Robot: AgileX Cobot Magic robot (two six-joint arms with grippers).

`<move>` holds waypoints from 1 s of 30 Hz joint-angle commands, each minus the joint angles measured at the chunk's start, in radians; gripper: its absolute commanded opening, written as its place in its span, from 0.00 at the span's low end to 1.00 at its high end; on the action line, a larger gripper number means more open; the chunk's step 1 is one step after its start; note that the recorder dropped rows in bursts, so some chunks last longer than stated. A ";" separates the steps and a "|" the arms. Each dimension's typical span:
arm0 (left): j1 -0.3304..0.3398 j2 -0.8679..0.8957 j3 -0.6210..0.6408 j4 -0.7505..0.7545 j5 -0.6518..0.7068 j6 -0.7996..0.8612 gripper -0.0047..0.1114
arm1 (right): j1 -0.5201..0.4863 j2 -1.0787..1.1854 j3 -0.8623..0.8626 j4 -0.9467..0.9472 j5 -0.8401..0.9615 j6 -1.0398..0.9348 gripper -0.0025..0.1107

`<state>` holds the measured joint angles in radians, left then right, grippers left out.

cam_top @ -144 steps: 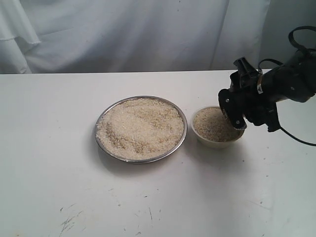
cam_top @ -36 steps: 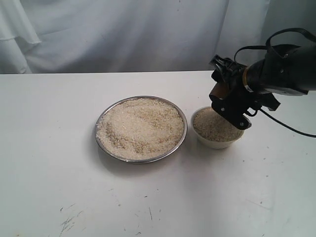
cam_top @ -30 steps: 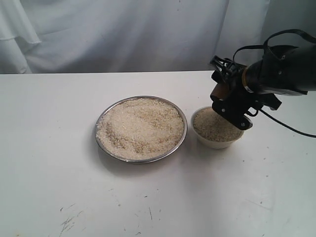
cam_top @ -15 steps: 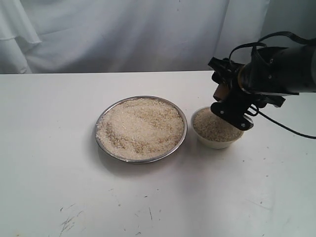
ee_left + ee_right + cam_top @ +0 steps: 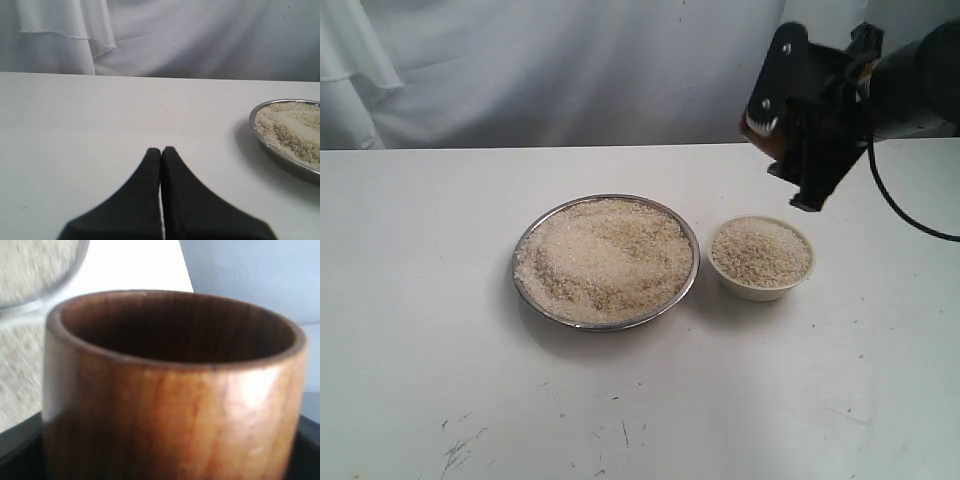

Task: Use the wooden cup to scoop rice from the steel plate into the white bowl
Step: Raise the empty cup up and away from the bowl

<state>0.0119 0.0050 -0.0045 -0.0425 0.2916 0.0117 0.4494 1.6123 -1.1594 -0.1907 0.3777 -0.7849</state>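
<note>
The steel plate [image 5: 532,285] lies mid-table, heaped with rice [image 5: 605,258]. To its right stands the white bowl [image 5: 760,289], filled nearly to the rim with rice [image 5: 760,250]. My right gripper [image 5: 784,132] hangs in the air above and behind the bowl, shut on the wooden cup [image 5: 758,138], of which only a brown sliver shows there. In the right wrist view the cup [image 5: 175,390] fills the frame, its dark inside looking empty. My left gripper [image 5: 161,150] is shut on nothing, high over bare table, with the plate's rim [image 5: 280,159] off to one side.
A white cloth backdrop [image 5: 570,70] hangs behind the table. The right arm's black cable [image 5: 910,220] loops down toward the table at the far right. Faint scuff marks [image 5: 460,450] dot the white tabletop near the front.
My right gripper has lifted with the cup from just over the bowl's rice to well above and behind it. Plate, bowl and left gripper have not moved.
</note>
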 commanded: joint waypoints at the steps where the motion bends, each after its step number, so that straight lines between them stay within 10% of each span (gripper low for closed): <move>1: -0.002 -0.005 0.005 -0.001 -0.006 -0.003 0.04 | -0.003 -0.051 -0.007 0.367 -0.084 0.012 0.02; 23: -0.002 -0.005 0.005 -0.001 -0.006 -0.003 0.04 | -0.001 -0.056 -0.007 0.723 -0.241 0.007 0.02; 30: -0.002 -0.005 0.005 -0.001 -0.006 -0.003 0.04 | -0.011 -0.056 -0.007 0.364 -0.286 0.439 0.02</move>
<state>0.0119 0.0050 -0.0045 -0.0425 0.2916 0.0117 0.4486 1.5659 -1.1594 0.3275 0.1319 -0.5362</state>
